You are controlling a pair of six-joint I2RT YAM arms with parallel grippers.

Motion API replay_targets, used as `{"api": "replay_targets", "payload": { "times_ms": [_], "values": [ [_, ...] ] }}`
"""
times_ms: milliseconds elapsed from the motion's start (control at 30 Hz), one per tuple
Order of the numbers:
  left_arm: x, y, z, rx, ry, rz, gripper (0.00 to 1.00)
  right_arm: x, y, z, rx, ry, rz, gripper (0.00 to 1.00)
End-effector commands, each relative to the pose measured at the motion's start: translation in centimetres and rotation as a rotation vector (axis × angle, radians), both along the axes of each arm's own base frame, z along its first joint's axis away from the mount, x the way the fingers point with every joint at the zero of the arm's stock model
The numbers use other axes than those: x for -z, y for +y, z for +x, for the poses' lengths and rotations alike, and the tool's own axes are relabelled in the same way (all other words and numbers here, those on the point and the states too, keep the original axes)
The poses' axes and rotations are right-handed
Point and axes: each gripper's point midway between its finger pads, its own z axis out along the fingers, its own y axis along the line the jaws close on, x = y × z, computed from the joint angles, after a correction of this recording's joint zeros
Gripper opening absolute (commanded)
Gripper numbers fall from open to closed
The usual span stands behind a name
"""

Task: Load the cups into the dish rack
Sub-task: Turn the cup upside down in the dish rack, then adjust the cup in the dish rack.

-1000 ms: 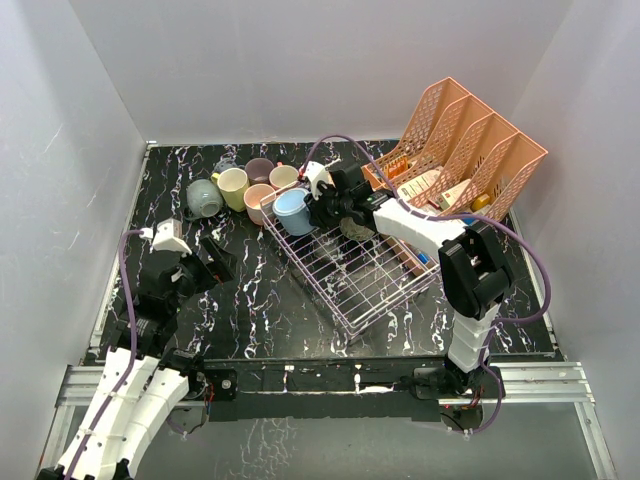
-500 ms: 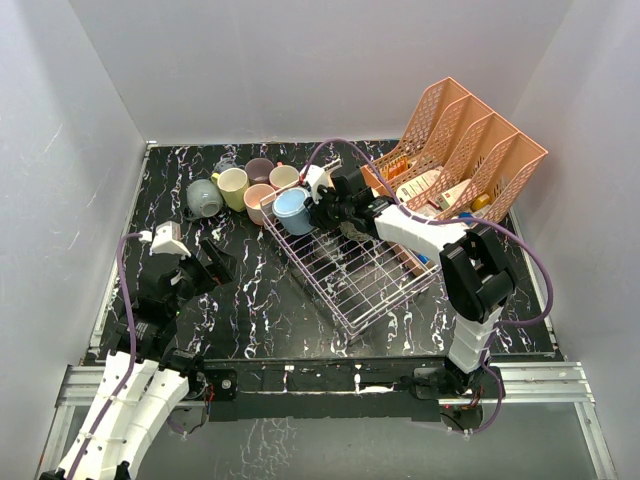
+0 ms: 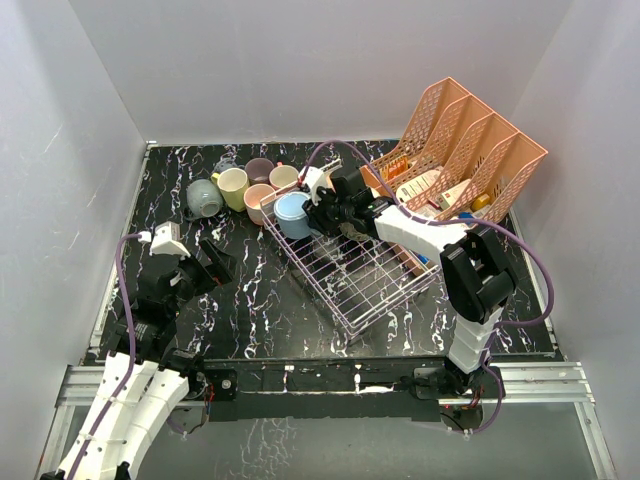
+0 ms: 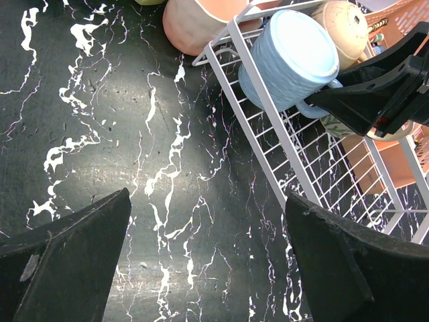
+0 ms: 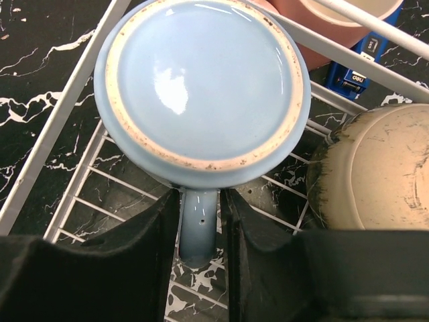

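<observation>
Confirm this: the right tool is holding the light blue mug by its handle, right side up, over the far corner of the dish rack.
Not quite. The light blue mug is upside down: the right wrist view shows its glazed base facing the camera. And the right tool is letting go of its handle, over the far corner of the dish rack.

Bright, even light from above, soft shadows on the desk (image 3: 300,290). White glare sits on the blue cup's (image 5: 201,80) glossy base. The right wrist view is sharp; black fingers (image 4: 60,268) blur at the left wrist frame's edges.
</observation>
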Motion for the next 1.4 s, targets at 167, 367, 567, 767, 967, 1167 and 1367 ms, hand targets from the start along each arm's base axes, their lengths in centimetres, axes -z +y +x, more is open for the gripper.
{"api": "replay_targets", "payload": {
  "times_ms": [167,367,567,767,967,1167,1367],
  "values": [
    [-0.3,-0.2,-0.1,0.013,0.001,-0.011,0.97,-4.0,-0.5,0.6,-0.014,-0.101,0.028,0.42],
    [-0.7,-0.3,-0.2,0.019,-0.002,-0.015,0.97,-6.2,-0.6,-0.1,-0.043,-0.130,0.044,0.50],
    [-1.0,-0.6,-0.2,0.029,-0.005,-0.027,0.97,-7.1,-0.4,-0.8,-0.081,-0.134,0.054,0.56],
    [-1.5,-0.9,-0.2,0.041,-0.012,-0.038,0.97,-8.3,-0.3,-1.7,-0.118,-0.137,0.067,0.59],
    [-1.8,-1.2,-0.2,0.053,-0.014,-0.045,0.97,-9.8,-0.3,-3.2,-0.192,-0.158,0.077,0.62],
    [-2.3,-1.5,0.0,0.074,-0.016,-0.047,0.97,-10.5,-0.1,-4.6,-0.269,-0.152,0.079,0.62],
    [-2.5,-1.8,0.1,0.088,-0.012,-0.046,0.97,-11.7,0.2,-5.7,-0.343,-0.159,0.087,0.62]
  ]
}}
